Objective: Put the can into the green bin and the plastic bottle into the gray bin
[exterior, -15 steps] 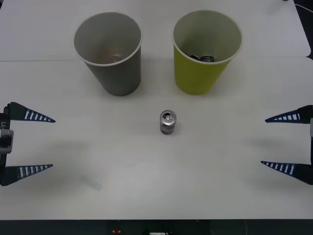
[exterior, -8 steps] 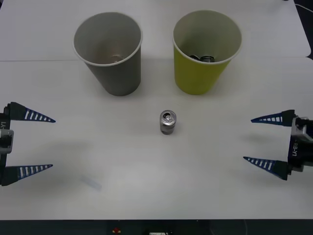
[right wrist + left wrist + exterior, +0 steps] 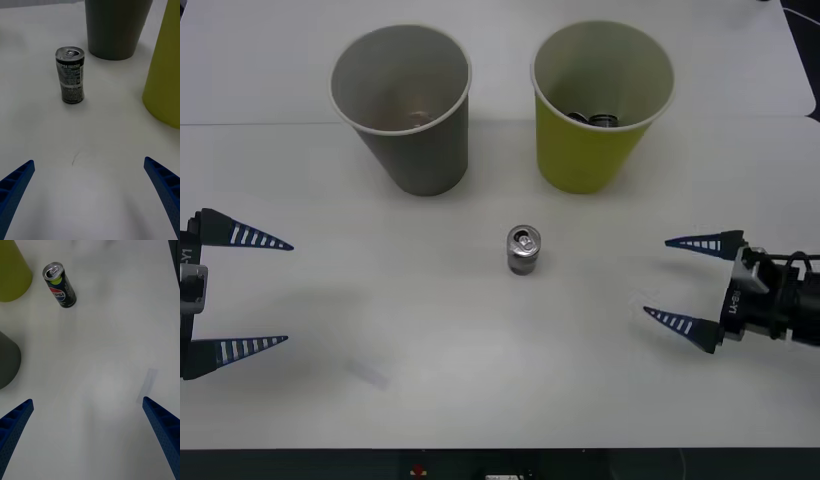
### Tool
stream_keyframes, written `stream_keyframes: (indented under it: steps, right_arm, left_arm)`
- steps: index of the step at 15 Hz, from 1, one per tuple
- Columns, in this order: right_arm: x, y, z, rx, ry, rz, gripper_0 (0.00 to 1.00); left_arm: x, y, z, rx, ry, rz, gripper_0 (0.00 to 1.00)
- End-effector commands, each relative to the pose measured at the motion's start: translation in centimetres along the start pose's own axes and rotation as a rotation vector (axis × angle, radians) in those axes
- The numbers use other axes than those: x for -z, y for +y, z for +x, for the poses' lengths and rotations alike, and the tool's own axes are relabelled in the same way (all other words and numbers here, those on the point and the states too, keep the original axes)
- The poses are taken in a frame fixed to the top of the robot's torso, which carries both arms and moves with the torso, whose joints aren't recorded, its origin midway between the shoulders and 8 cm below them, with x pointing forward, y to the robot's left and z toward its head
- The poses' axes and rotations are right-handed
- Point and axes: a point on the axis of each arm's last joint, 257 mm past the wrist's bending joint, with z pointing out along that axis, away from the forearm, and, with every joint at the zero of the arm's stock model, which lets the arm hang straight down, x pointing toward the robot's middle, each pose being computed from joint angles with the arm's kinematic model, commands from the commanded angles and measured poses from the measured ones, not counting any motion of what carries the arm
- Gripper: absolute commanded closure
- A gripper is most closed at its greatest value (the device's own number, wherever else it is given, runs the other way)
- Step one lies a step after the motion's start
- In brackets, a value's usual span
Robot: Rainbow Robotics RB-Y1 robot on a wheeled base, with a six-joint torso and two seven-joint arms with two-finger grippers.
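Observation:
A small dark can [image 3: 523, 250] with a silver pull-tab top stands upright at the table's middle, in front of the gap between the two bins. Behind it to the left is the gray bin [image 3: 420, 150], and to the right the green bin [image 3: 590, 160], with dark metal items lying inside it. My right gripper [image 3: 656, 278] is open, low over the table to the right of the can and apart from it. The right wrist view shows the can [image 3: 70, 75] ahead of the open fingers [image 3: 161, 183]. My left gripper [image 3: 290, 292] waits open at the far left. The plastic bottle is out of view.
A small clear strip [image 3: 370, 372] lies flat on the white table near the left front. The table's front edge [image 3: 500, 449] runs along the bottom. Open table surface lies between my right gripper and the can.
My right gripper has moved left across the table toward the can, staying open. The left gripper, the can and both bins have not moved.

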Motion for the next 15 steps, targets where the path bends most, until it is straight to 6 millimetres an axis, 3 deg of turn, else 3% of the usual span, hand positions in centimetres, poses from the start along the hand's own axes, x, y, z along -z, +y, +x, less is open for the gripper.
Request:
stream_keyframes:
  steps: [1, 12, 15]
  right_arm:
    - [-2.0, 0.0, 0.7, -0.032, -0.049, 0.012, 0.0]
    - [-9.1, 0.9, 0.9, -0.113, -0.182, 0.057, 0.0]
    - [-10.5, 1.2, 0.0, -0.126, -0.211, 0.054, 0.0]
  left_arm:
    - [0.0, 0.0, 0.0, 0.0, 0.0, 0.0, 0.0]
    - [0.0, 0.0, 0.0, 0.0, 0.0, 0.0, 0.0]
    - [0.0, 0.0, 0.0, 0.0, 0.0, 0.0, 0.0]
